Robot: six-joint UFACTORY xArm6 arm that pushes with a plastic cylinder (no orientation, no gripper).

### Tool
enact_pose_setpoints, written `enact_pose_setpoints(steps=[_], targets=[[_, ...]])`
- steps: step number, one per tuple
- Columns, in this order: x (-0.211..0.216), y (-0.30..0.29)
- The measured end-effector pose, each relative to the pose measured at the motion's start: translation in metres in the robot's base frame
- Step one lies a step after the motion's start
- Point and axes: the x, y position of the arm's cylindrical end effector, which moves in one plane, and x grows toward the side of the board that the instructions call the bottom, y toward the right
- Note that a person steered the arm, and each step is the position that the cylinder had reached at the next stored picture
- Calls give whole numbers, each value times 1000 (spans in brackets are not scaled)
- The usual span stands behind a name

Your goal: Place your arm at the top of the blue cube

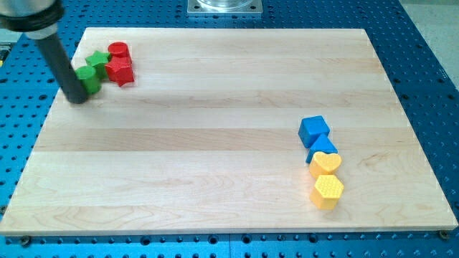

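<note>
The blue cube [314,130] sits at the view's right on the wooden board [215,143]. Just below it lies a second blue block [324,147], then a yellow heart-shaped block [325,164] and a yellow hexagonal block [328,191], touching in a column. My tip [75,98] is at the view's upper left, far from the blue cube, right beside a green block [88,77]. A green star block [97,60], a red cylinder [118,51] and a red star block [120,71] cluster there.
The board lies on a blue perforated table [423,43]. A metal mount plate [224,6] shows at the view's top edge.
</note>
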Motion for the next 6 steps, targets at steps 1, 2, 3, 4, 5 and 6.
enact_pose_setpoints(steps=[1,2,3,4,5,6], targets=[[11,22],[39,101],[23,240],[25,372],[43,385],[67,371]])
